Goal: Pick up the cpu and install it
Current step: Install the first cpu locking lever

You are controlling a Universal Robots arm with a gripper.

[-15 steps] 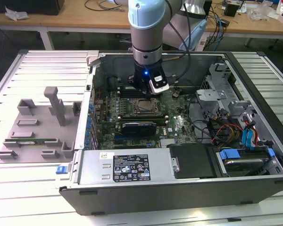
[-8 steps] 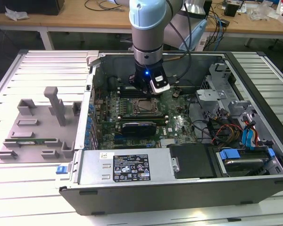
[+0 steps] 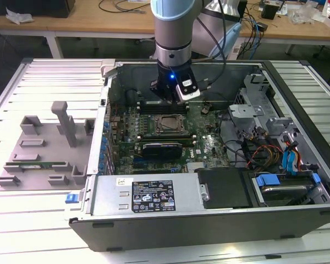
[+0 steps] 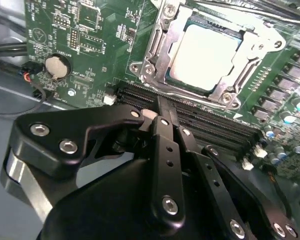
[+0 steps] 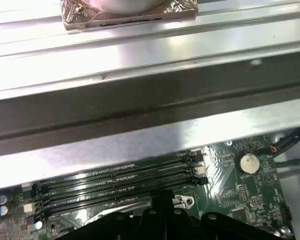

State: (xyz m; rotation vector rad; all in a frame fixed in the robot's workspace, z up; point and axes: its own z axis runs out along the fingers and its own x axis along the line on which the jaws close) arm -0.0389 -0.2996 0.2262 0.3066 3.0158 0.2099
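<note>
The cpu (image 4: 206, 56) lies flat inside the socket (image 4: 160, 55) on the motherboard (image 4: 85, 45), its pale shiny top framed by the metal bracket. The gripper (image 4: 162, 117) is above the memory slots (image 4: 210, 122) just beside the socket, its fingers (image 4: 166, 150) pressed together with nothing between them.

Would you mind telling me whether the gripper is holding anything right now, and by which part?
Nothing is held: the gripper is shut on nothing above the memory slots, and the cpu sits in its socket.
</note>
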